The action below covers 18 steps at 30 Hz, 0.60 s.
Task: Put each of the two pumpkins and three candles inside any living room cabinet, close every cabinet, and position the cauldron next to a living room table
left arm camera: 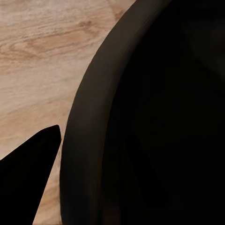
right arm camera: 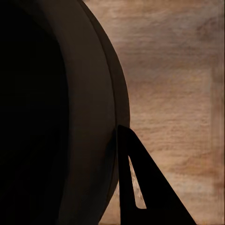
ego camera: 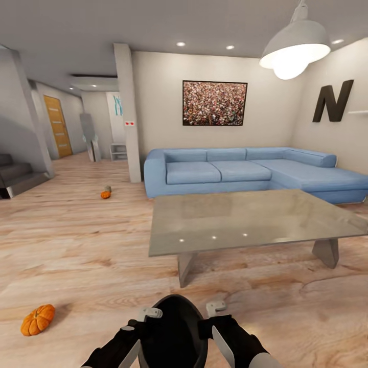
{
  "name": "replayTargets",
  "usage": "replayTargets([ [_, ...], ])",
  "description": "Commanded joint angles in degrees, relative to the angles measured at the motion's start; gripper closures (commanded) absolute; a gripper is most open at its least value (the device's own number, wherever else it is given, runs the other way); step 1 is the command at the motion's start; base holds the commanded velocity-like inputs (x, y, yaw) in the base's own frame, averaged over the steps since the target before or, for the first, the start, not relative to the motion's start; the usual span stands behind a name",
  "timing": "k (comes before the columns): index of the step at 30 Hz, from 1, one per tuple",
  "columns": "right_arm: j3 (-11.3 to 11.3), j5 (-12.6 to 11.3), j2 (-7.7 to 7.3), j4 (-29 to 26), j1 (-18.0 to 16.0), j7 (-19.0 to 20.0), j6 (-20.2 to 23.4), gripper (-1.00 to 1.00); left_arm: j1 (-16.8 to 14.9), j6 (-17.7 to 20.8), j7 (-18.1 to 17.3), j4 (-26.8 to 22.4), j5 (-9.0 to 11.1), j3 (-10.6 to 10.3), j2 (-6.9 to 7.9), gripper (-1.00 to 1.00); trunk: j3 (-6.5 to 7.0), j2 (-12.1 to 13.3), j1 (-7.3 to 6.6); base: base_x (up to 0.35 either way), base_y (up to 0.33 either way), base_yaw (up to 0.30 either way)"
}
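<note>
A living room is seen from the head view: a blue sofa (ego camera: 245, 171) stands at the back, and a grey table (ego camera: 255, 220) sits on the wood floor (ego camera: 76, 240) in front of it. The step in hand is judged to be the positioning of the cauldron (ego camera: 176, 332), a black pot that is held low at the front between both arms, near the table's front edge. The next move is judged to call for the pot to be set down on the floor beside the table. The left gripper (ego camera: 145, 317) is pressed to one side of the rim and the right gripper (ego camera: 214, 313) to the other; in each wrist view one dark finger (left arm camera: 28, 168) (right arm camera: 140, 187) is seen outside the wall, so each grip appears closed over the rim, though the inner fingers are hidden. One pumpkin (ego camera: 37, 319) lies on the floor at the near left; another (ego camera: 106, 194) lies farther back, with a small grey candle (ego camera: 108, 188) just behind it. These are not yet stored.
</note>
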Motion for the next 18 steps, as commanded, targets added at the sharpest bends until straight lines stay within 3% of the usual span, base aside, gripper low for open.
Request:
replayTargets([
  [1,0.4,-1.1,0.0,-0.5,-0.1,-0.4,0.2,1.0,0.0,0.3,0.8,0.0,-0.7,-1.3,0.29,1.0,-0.06,0.0,0.0,0.14,-0.257,0.0],
  [9,0.4,-1.1,0.0,-0.5,-0.1,-0.4,0.2,1.0,0.0,0.3,0.8,0.0,-0.7,-1.3,0.29,1.0,-0.06,0.0,0.0,0.129,-0.259,0.009],
  [18,0.4,-1.1,0.0,-0.5,-0.1,-0.2,0.2,1.0,0.0,0.3,0.8,0.0,-0.7,-1.3,0.29,1.0,-0.06,0.0,0.0,0.121,-0.261,0.114],
])
